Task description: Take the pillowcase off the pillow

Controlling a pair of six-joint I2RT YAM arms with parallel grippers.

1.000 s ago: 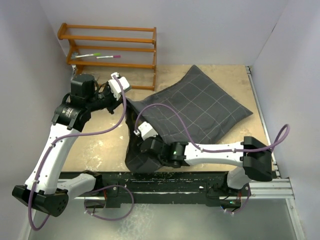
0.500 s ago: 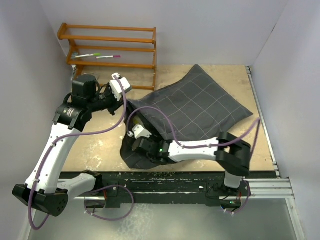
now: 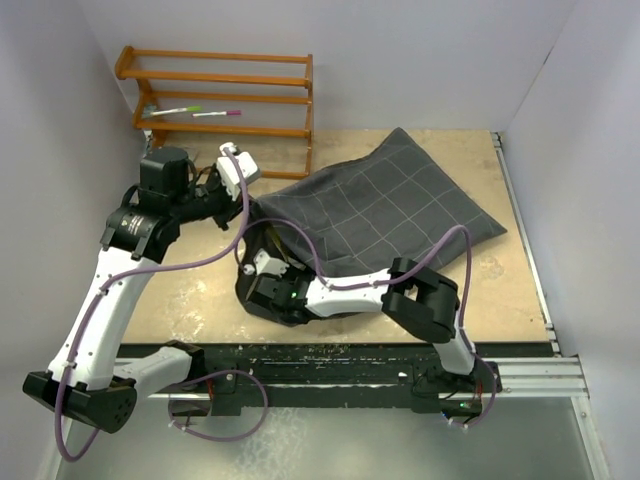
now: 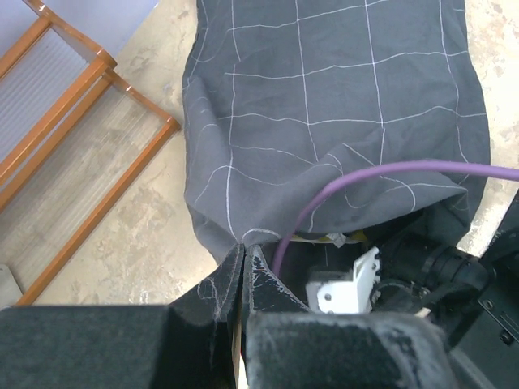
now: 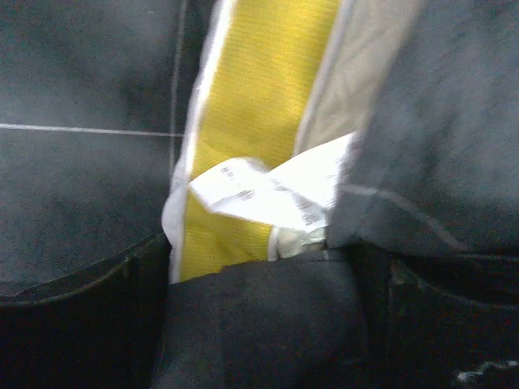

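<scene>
Beige tabletop (image 3: pixel 190 290), seen from above. The pillowcase (image 3: pixel 390 210) lies across it, with the pillow (image 5: pixel 251 121) inside. The left gripper (image 4: pixel 246 263) is clenched on the pillowcase's open edge. The right gripper (image 3: pixel 262 288) sits in that opening beside the pillow; whether it grips anything cannot be told.

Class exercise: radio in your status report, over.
Left gripper shut on pillowcase edge. Right gripper at opening, grip unclear. Pillow mostly inside. Purple cable crosses opening.
</scene>
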